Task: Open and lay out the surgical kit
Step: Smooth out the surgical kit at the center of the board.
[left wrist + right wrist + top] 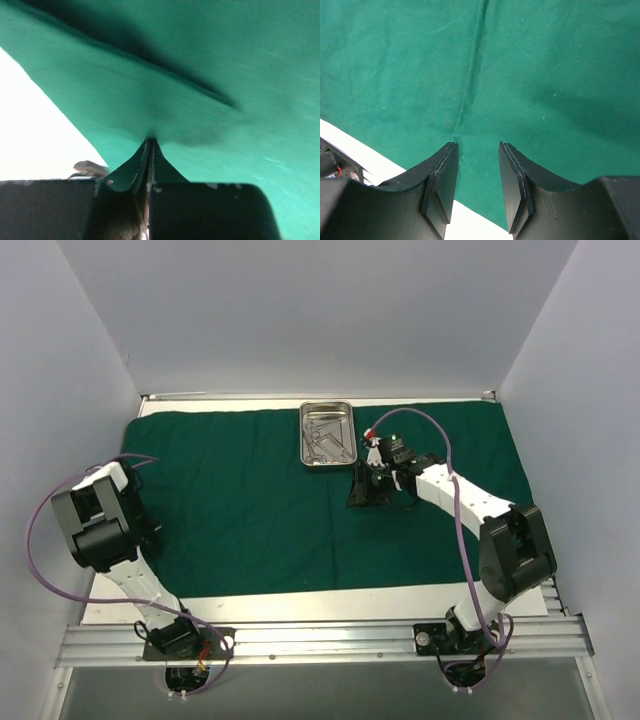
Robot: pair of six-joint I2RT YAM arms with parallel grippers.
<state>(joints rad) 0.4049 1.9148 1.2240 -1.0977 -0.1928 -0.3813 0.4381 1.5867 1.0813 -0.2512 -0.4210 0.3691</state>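
Matt dark green cloth drape [250, 510], softly creased, shiny steel tray [327, 433], matt black plastic fingers [442, 185]

Plain pale grey back wall [320, 310], matching side walls [50, 370], white tabletop [320, 604], aluminium rail [330, 640] along near edge, even light

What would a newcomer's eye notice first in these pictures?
A dark green drape covers most of the table. At its far edge stands a shiny steel tray with slim silver instruments inside. The left gripper is shut on a pinched fold near the drape's left side; the right gripper hangs open over the drape beside the tray.
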